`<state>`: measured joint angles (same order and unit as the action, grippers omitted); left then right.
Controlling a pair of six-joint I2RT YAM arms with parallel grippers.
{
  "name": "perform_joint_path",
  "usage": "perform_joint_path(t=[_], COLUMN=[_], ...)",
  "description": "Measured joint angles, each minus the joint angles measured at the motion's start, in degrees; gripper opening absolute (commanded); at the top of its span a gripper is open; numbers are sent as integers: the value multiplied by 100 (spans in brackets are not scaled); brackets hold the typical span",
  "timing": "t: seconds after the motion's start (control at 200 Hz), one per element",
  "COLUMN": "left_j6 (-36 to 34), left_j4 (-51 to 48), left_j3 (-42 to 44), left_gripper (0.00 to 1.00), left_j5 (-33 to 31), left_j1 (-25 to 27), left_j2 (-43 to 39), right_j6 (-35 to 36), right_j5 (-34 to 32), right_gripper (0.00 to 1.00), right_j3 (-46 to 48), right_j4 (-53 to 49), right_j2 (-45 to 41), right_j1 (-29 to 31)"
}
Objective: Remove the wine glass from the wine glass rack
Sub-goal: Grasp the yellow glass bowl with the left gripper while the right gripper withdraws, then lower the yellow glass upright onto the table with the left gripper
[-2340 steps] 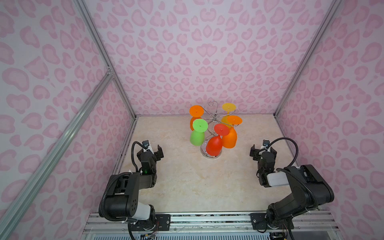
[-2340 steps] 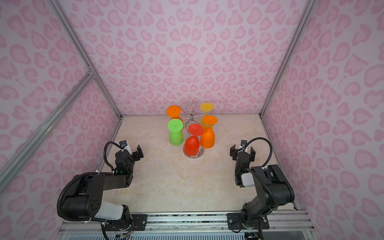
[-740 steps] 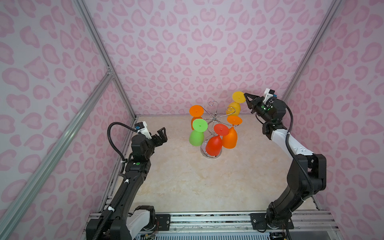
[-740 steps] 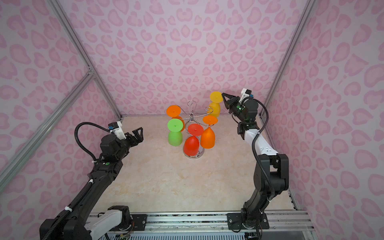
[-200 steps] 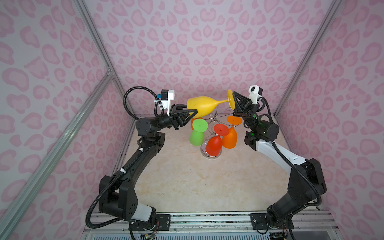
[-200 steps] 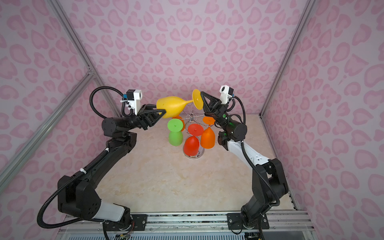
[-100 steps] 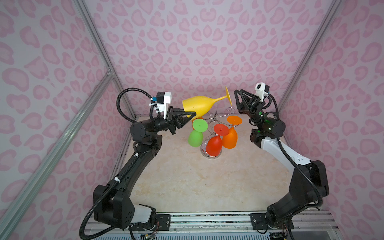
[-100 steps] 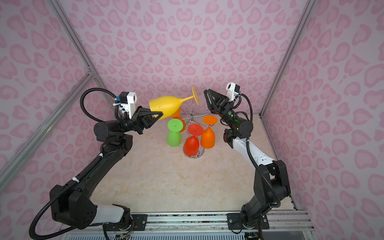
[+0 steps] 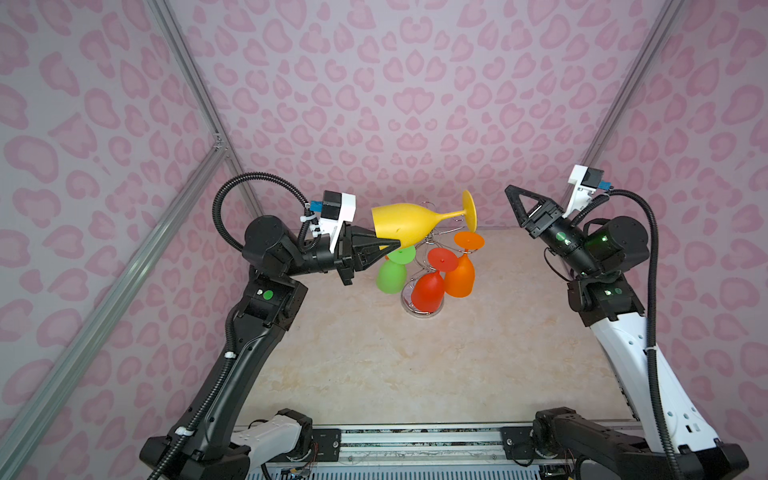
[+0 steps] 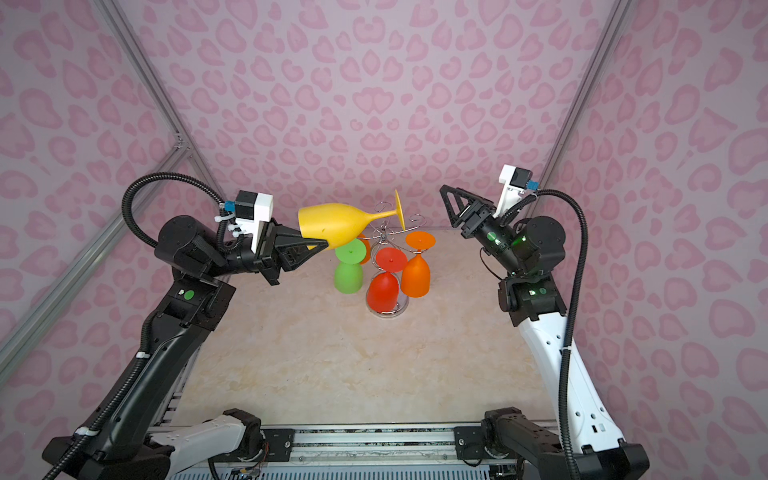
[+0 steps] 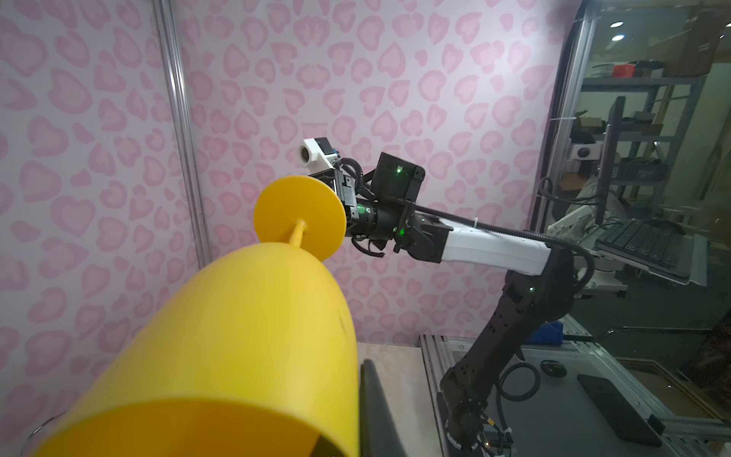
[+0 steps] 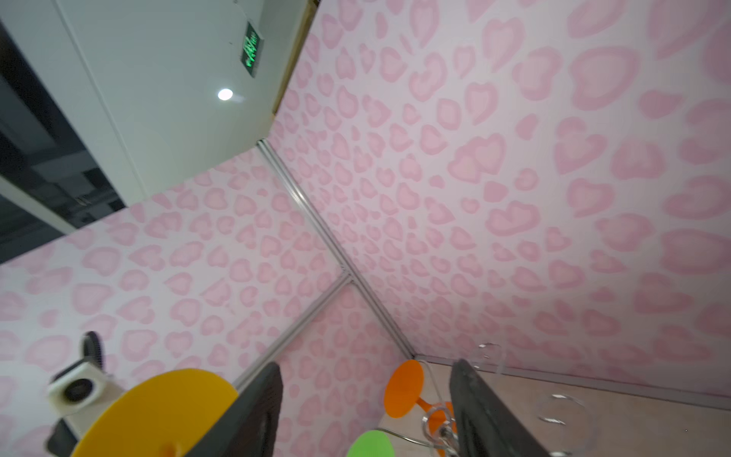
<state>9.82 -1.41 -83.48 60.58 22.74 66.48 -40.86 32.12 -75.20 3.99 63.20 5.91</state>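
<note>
Surface check, both top views. The table (image 9: 415,374) (image 10: 332,374) is a flat beige slab with marbled veining. It is boxed in by pink heart-print walls (image 9: 415,104) on three sides. Standing on it I see the wine glass rack (image 9: 420,312) (image 10: 390,312), chrome wire, upright on its round base. The base sits toward the far wall, about midway between the side walls and clear of all three. The slab's near edge meets an aluminium rail (image 9: 415,434).

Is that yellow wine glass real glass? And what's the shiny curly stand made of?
The yellow wine glass looks like plastic, not glass: solid matte colour, nothing shows through it. The wine glass rack looks like chromed metal wire: thin, mirror-bright, with curled tips.
</note>
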Motion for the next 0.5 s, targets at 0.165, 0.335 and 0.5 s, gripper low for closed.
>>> perform_joint_path(t=[0.165, 0.335, 0.5], left_j6=[-1499, -2332, -2590], left_j4=[-2441, -4227, -5381], left_j3=[-387, -669, -1071], left_gripper=[2, 2, 6], left_j5=[-1233, -2553, -3637], left_j1=[820, 1947, 3088], left_j2=[-125, -125, 94], right_j6=[846, 1202, 1344], right_j5=[-514, -553, -575], right_gripper=[67, 66, 64], right_j3=[391, 730, 979], right_j4=[-1464, -2168, -2411], right_j2=[-485, -684, -730], right_j1=[-743, -1082, -1154])
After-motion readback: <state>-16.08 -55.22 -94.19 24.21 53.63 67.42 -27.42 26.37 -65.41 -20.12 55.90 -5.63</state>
